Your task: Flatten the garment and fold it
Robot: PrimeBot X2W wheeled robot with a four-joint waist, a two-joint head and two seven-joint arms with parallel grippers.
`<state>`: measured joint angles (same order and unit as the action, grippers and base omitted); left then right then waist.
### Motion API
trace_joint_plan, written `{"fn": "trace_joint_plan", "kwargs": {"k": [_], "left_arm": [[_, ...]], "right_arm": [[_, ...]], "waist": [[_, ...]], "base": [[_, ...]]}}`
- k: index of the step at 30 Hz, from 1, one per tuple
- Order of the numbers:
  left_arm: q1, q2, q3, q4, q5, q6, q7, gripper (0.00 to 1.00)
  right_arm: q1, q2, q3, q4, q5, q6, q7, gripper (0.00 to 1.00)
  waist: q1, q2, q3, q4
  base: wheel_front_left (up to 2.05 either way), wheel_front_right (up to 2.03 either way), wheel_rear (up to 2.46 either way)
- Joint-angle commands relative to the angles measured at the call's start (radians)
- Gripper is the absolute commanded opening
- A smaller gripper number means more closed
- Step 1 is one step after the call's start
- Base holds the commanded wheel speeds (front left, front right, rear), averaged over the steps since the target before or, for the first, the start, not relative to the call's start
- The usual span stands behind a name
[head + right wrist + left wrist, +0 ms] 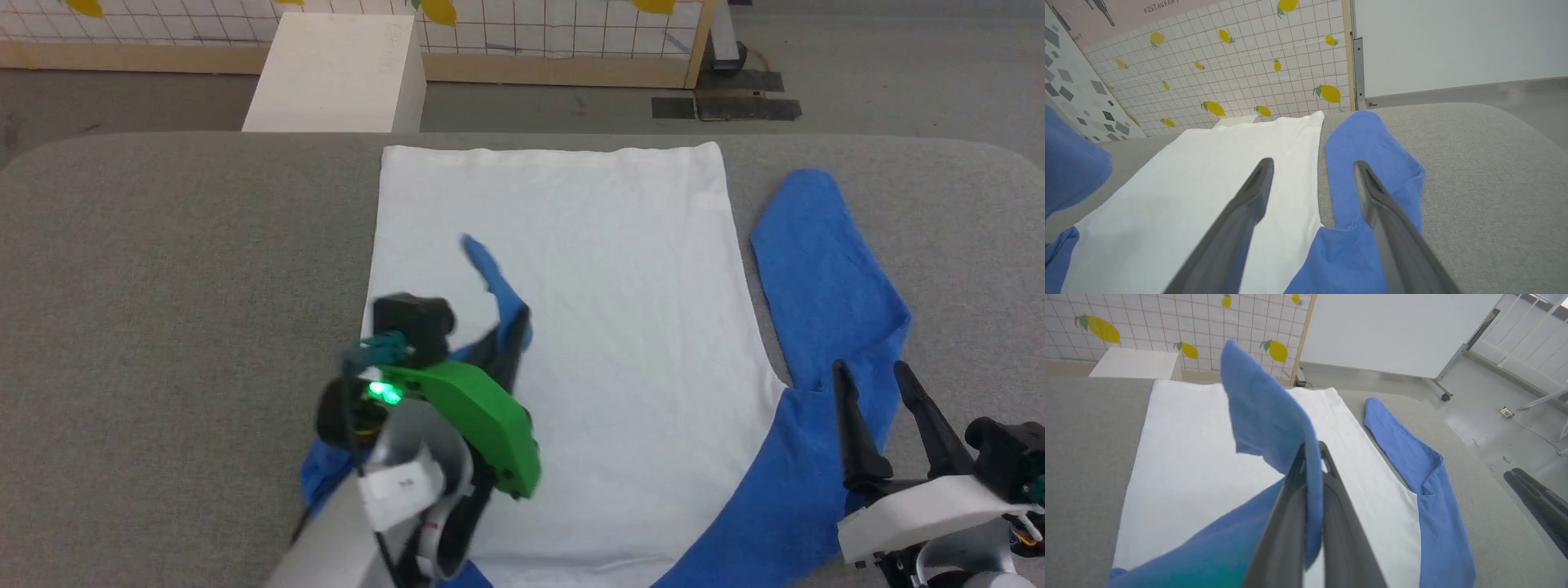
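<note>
Shut tight with the left claw [1312,451] on one blue sleeve of the garment [588,286], raised above the white body and hiding part of it. Spread wide and empty at the right claw [869,369], over the other blue sleeve, flat beside the body. Laid out on a grey padded table [163,286]. Beyond the far edge: a white box [335,73], a lemon-patterned tiled panel [1241,73], grey floor [898,73].

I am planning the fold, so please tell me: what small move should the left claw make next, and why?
Probably lower the left claw and lay its sleeve flat on the body. It is shut on that sleeve, held up over the white body, not yet folded in.
</note>
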<state>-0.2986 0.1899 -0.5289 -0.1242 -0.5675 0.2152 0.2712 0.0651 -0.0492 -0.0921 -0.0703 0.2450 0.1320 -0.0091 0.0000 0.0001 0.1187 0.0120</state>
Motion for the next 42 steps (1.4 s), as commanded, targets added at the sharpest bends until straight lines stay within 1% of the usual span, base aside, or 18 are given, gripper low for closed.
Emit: {"fn": "trace_joint_plan", "kwargs": {"k": [1, 3, 5, 10, 11, 12, 13, 14, 17, 19, 22, 24, 26, 28, 32, 35, 38, 42], "left_arm": [[-0.008, -0.024, -0.033, 0.052, 0.008, -0.022, -0.002, 0.00], [-0.016, -0.059, -0.083, 0.138, 0.012, -0.046, -0.006, 0.00], [-0.028, -0.079, -0.130, 0.227, 0.026, -0.067, -0.008, 0.00], [-0.047, -0.105, -0.223, 0.417, 0.051, -0.118, -0.009, 0.00], [-0.047, -0.110, -0.240, 0.445, 0.050, -0.133, -0.008, 0.11], [-0.046, -0.113, -0.251, 0.465, 0.047, -0.144, -0.007, 0.42], [-0.045, -0.116, -0.261, 0.485, 0.042, -0.157, -0.008, 0.85], [-0.045, -0.118, -0.270, 0.500, 0.036, -0.169, -0.005, 1.00], [-0.036, -0.125, -0.263, 0.523, -0.005, -0.190, -0.016, 1.00], [-0.031, -0.127, -0.243, 0.514, -0.029, -0.191, -0.039, 1.00], [-0.018, -0.121, -0.203, 0.471, -0.065, -0.203, -0.086, 1.00], [-0.009, -0.100, -0.163, 0.427, -0.079, -0.202, -0.135, 1.00], [0.004, -0.069, -0.113, 0.379, -0.083, -0.187, -0.197, 1.00], [0.021, -0.035, -0.052, 0.335, -0.081, -0.160, -0.273, 1.00], [0.061, 0.043, 0.079, 0.281, -0.051, -0.091, -0.443, 1.00], [0.084, 0.081, 0.151, 0.262, -0.022, -0.053, -0.507, 1.00], [0.098, 0.094, 0.218, 0.235, 0.008, -0.036, -0.529, 1.00], [0.097, 0.072, 0.298, 0.192, 0.061, -0.048, -0.532, 1.00]], "right_arm": [[0.000, -0.001, 0.007, 0.003, 0.004, -0.001, 0.003, 1.00], [-0.005, -0.001, 0.013, 0.005, 0.007, -0.001, 0.002, 1.00], [-0.007, -0.001, 0.020, 0.010, 0.012, -0.001, 0.000, 1.00], [-0.010, -0.001, 0.029, 0.022, 0.022, -0.001, -0.004, 1.00], [-0.010, -0.001, 0.026, 0.025, 0.022, -0.001, -0.006, 1.00], [-0.009, -0.001, 0.024, 0.027, 0.021, -0.001, -0.007, 1.00], [-0.009, -0.001, 0.022, 0.029, 0.020, -0.001, -0.008, 1.00], [-0.009, -0.001, 0.020, 0.031, 0.020, -0.001, -0.009, 1.00], [-0.007, -0.001, 0.014, 0.032, 0.021, -0.001, -0.008, 1.00], [-0.005, -0.001, 0.010, 0.031, 0.022, -0.001, -0.008, 1.00], [-0.003, -0.001, -0.001, 0.027, 0.023, -0.001, -0.005, 1.00], [-0.007, -0.001, -0.011, 0.025, 0.021, -0.001, -0.001, 1.00], [-0.015, -0.001, -0.026, 0.021, 0.012, -0.001, 0.005, 1.00], [-0.034, -0.001, -0.047, 0.018, 0.002, -0.001, 0.016, 1.00], [-0.115, -0.001, -0.114, 0.050, -0.036, -0.001, 0.077, 1.00], [-0.210, -0.001, -0.167, 0.101, -0.070, -0.001, 0.135, 1.00], [-0.334, -0.021, -0.215, 0.179, -0.086, -0.001, 0.202, 1.00], [-0.514, -0.077, -0.266, 0.316, -0.088, -0.001, 0.283, 1.00]], "waist": [[0.0000, -0.0001, 0.002, -0.010], [0.0000, -0.0001, 0.005, -0.022], [0.0000, -0.0001, 0.010, -0.036], [0.0000, -0.0001, 0.020, -0.069], [0.0000, -0.0001, 0.022, -0.073], [0.0000, -0.0001, 0.022, -0.076], [0.0000, -0.0001, 0.023, -0.079], [0.0000, -0.0001, 0.024, -0.081], [0.0000, -0.0001, 0.022, -0.084], [0.0000, -0.0001, 0.020, -0.082], [0.0000, -0.0001, 0.020, -0.070], [0.0000, -0.0001, 0.020, -0.059], [0.0000, -0.0001, 0.020, -0.048], [0.0000, -0.0001, 0.024, -0.037], [0.0000, -0.0001, 0.043, -0.017], [0.0000, -0.0001, 0.070, -0.002], [0.0000, -0.0001, 0.116, 0.021], [0.0000, -0.0001, 0.194, 0.056]], "base": [[0.00, 0.00, 0.00], [0.00, 0.00, 0.00], [0.00, 0.00, 0.00], [0.00, 0.00, 0.00], [0.00, 0.00, 0.00], [0.00, 0.00, 0.00], [0.00, 0.00, 0.00], [0.00, 0.00, 0.00], [0.00, 0.00, 0.00], [0.00, 0.00, 0.00], [0.00, 0.00, 0.00], [0.00, 0.00, 0.00], [0.00, 0.00, 0.00], [0.00, 0.00, 0.00], [0.00, 0.00, 0.00], [0.00, 0.00, 0.00], [0.00, 0.00, 0.00], [0.00, 0.00, 0.00]]}}
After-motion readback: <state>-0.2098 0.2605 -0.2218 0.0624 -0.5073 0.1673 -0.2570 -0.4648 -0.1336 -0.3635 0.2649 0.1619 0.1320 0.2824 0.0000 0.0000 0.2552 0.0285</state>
